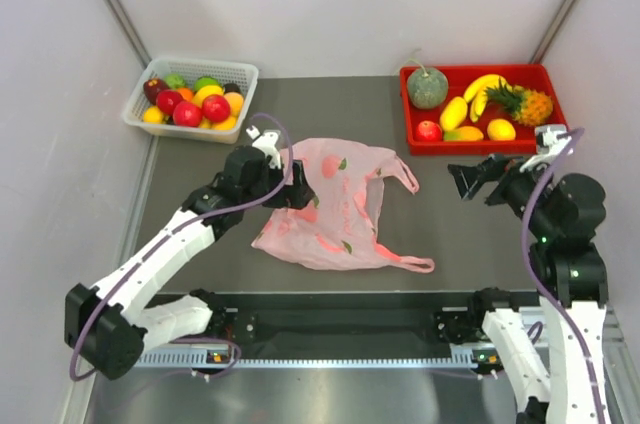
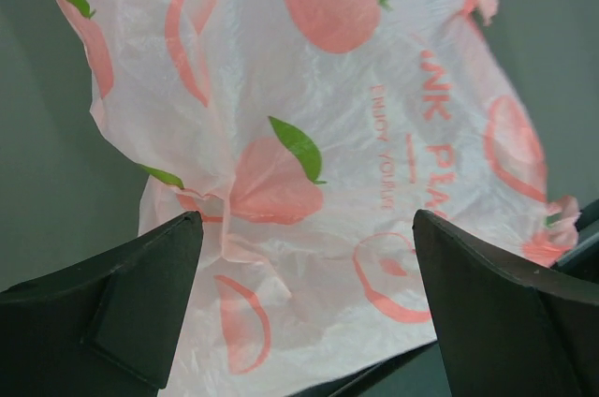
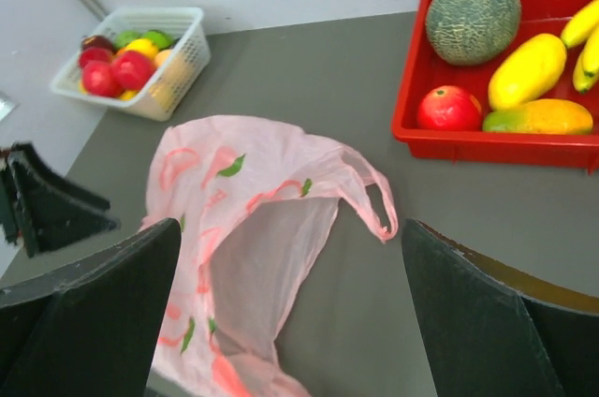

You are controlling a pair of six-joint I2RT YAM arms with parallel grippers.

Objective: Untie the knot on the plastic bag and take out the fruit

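The pink plastic bag (image 1: pixel 330 209) lies flat and limp on the grey table, its mouth gaping toward the right (image 3: pixel 243 210). No knot shows; its two strap handles (image 1: pixel 405 174) lie apart and loose. My left gripper (image 1: pixel 292 190) stands open at the bag's left part, the printed plastic (image 2: pixel 328 135) spread under and between its fingers, nothing pinched (image 2: pixel 309 219). My right gripper (image 1: pixel 465 181) hangs open to the right of the bag, empty (image 3: pixel 291 228). The melon (image 1: pixel 427 89), bananas (image 1: pixel 483 89) and a spiky-leaved piece (image 1: pixel 527 104) sit in the red tray (image 1: pixel 480 147).
The red tray (image 3: pixel 487 146) at the back right also holds yellow mangoes, a lemon and a small red apple. A white basket (image 1: pixel 240 69) of small round fruits stands at the back left. Walls close in the table on the left, back and right.
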